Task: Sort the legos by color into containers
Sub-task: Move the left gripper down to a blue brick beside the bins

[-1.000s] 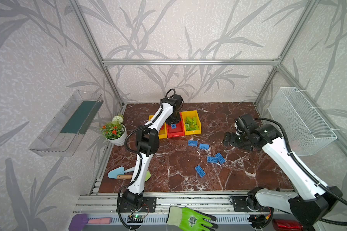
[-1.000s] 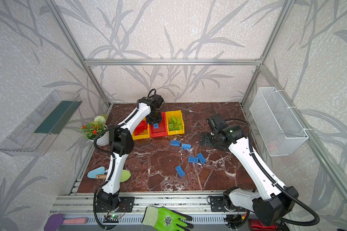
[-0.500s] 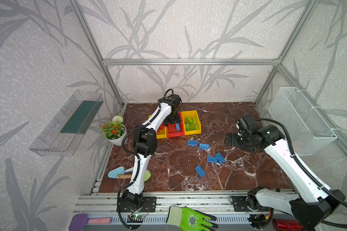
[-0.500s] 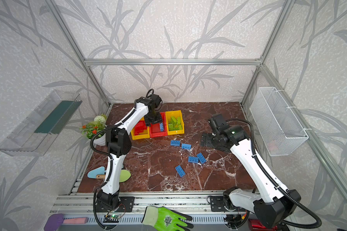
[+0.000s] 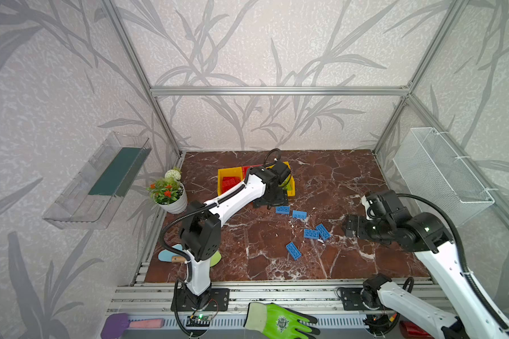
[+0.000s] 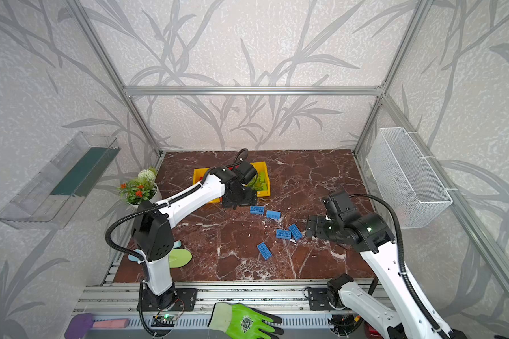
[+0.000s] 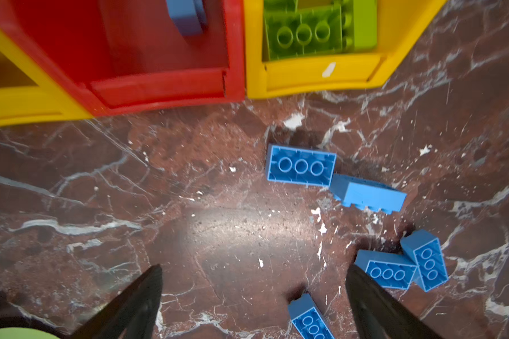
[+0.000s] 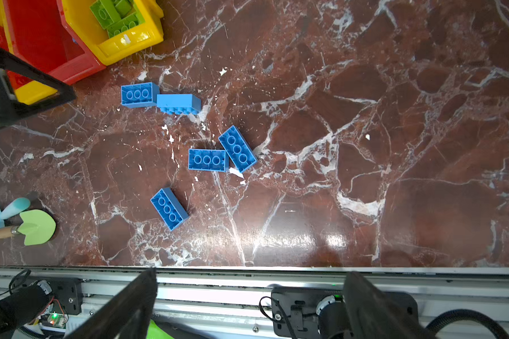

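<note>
Now the left end effector (image 7: 253,273) has drawn back from over the red container (image 7: 159,88) and hangs above the desk (image 5: 262,240) just in front of it. Its dark tapered fingers, half closed a second ago, stand wide apart with nothing between them. A blue lego (image 7: 185,17) lies inside the red container, partly cut off by the edge of the left wrist view. The right end effector (image 8: 250,274) has shifted a little toward the front rail. Its fingers are also spread and empty.

The loose blue legos (image 8: 207,160), five in all, lie where they were on the desk. Four are flipped, showing hollow undersides with three round tubes. The side-lying lego (image 8: 178,102) shows a smooth wall and a row of studs.

The containers are smooth, glossy moulded plastic, rectangular and open-topped, joined in a row. Green legos (image 7: 303,35) fill the right yellow container (image 7: 321,73), and red legos (image 5: 229,183) sit in the left yellow container (image 5: 229,170). The desk is polished red-brown marble pattern with white veins and a patch of glare.
</note>
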`<state>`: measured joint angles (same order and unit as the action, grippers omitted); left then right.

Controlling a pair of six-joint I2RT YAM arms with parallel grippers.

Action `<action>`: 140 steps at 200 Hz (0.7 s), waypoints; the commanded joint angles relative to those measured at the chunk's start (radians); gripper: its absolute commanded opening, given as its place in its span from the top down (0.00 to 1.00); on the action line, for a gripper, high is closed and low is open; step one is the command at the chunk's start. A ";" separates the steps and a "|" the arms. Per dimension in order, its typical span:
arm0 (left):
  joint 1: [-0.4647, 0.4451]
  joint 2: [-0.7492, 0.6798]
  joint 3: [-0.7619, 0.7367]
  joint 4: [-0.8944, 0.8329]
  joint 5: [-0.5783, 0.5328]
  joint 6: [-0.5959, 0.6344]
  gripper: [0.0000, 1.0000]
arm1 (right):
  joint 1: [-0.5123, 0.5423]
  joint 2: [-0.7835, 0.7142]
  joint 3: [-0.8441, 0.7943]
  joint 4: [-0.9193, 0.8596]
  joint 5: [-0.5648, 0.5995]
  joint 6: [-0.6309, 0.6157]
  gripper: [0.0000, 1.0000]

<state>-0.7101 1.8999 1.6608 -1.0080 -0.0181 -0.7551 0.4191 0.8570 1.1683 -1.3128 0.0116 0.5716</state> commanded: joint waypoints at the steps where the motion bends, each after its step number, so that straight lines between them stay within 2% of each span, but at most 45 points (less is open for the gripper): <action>1: -0.044 -0.019 -0.024 0.038 -0.059 -0.013 0.03 | 0.001 -0.072 -0.025 -0.087 -0.019 0.003 0.01; 57: -0.071 0.047 -0.021 0.090 -0.072 0.085 0.03 | 0.001 -0.184 -0.053 -0.150 -0.032 0.028 0.01; 140: -0.054 0.215 0.143 0.070 -0.040 0.216 0.04 | 0.001 -0.139 -0.005 -0.137 0.013 0.057 0.01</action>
<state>-0.7761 2.0918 1.7538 -0.9218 -0.0654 -0.5930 0.4191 0.6930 1.1381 -1.4483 -0.0002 0.6094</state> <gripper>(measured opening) 0.966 0.991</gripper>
